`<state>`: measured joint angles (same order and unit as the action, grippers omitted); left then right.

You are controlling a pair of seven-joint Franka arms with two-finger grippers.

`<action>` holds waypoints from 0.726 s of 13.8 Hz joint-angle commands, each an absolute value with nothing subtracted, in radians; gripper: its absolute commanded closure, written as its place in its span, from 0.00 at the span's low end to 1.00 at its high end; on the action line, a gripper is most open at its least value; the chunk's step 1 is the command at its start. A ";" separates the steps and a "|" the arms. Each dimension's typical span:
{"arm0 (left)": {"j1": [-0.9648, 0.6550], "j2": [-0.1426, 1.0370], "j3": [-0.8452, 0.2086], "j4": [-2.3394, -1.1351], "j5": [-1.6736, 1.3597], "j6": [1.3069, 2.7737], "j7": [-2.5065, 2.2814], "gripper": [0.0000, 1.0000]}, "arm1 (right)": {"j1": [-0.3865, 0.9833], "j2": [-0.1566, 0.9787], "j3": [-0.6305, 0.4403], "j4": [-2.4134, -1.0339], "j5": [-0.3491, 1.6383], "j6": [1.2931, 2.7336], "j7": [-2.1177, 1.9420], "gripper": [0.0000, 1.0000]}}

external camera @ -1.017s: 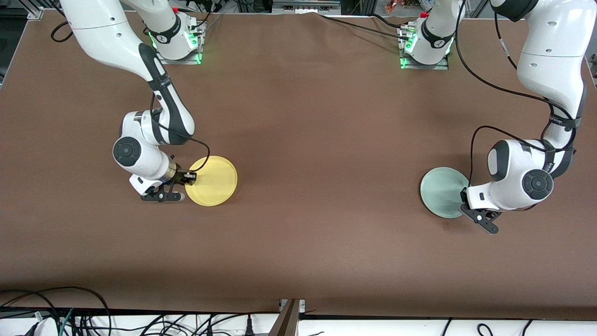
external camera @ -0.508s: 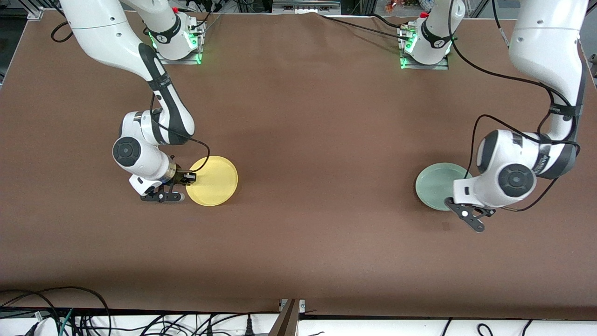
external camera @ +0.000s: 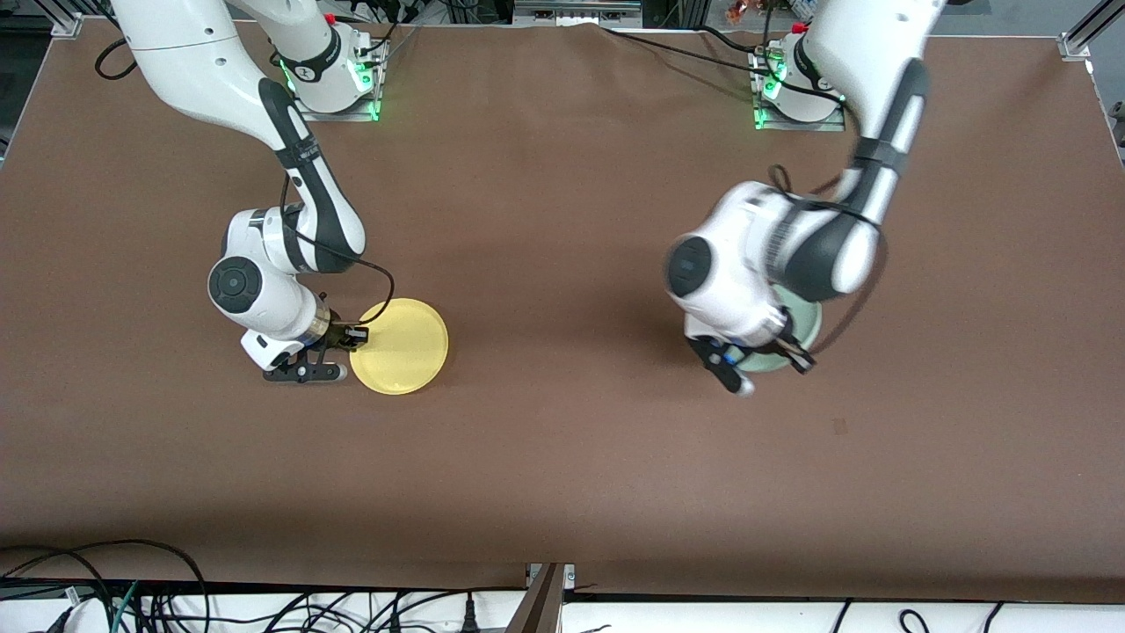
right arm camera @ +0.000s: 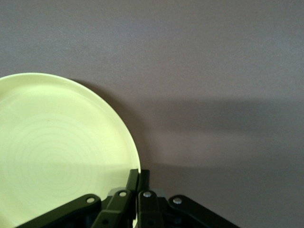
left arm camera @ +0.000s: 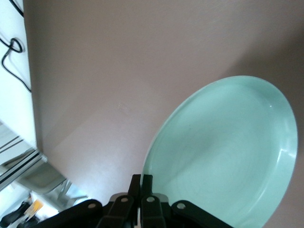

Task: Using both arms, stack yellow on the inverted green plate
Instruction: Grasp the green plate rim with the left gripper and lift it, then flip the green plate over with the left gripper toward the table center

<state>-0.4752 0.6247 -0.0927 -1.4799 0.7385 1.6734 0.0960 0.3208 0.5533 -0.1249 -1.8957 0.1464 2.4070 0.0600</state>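
starting with the front view: the round, shallow, pale yellow plastic plate (external camera: pixel 400 345) lies flat on the brown table (external camera: pixel 562 457) toward the right arm's end. the black two-finger right gripper (external camera: pixel 356 335) sits at the plate's nine o'clock rim, fingers pinched together on that rim, with the white right arm (external camera: pixel 264 299) bent low above it. toward the left arm's end, the round, shallow, pale mint green plate (external camera: pixel 795 338) is mostly hidden under the white left arm (external camera: pixel 756 264); only its three o'clock to six o'clock edge shows. the left gripper (external camera: pixel 782 350) is at the plate's lower edge, its fingers hard to make out here. the two plates are well apart.

left wrist view: the mint green plate (left arm camera: pixel 223 156) is seen tilted, hollow side toward the camera, up off the brown table (left arm camera: pixel 118 71). the left gripper (left arm camera: pixel 141 183) is clamped tight on the plate's rim at about seven o'clock, fingers with no visible gap but the rim between them.

right wrist view: the yellow plate (right arm camera: pixel 57 152) shows its hollow side with faint concentric rings, resting on the table (right arm camera: pixel 213 71). the right gripper (right arm camera: pixel 138 178) is closed hard on the plate's rim at about four o'clock, the thin edge caught between its fingers.
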 commanded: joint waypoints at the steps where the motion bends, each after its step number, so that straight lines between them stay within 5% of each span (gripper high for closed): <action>1: -0.625 0.681 -0.067 -1.430 0.848 1.533 -0.070 1.00 | 0.308 0.532 -0.141 -1.810 0.163 2.262 -0.003 1.00; 10: -0.931 0.831 -0.068 -1.425 1.017 1.431 -0.503 1.00 | 0.198 0.537 -0.183 -1.523 0.163 1.898 -0.247 1.00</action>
<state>-0.8956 0.7749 -0.0806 -1.4706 1.0017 1.4360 -0.4572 0.2237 0.5300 -0.1903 -1.5803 0.1466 1.9606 -0.1931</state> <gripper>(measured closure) 0.965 0.982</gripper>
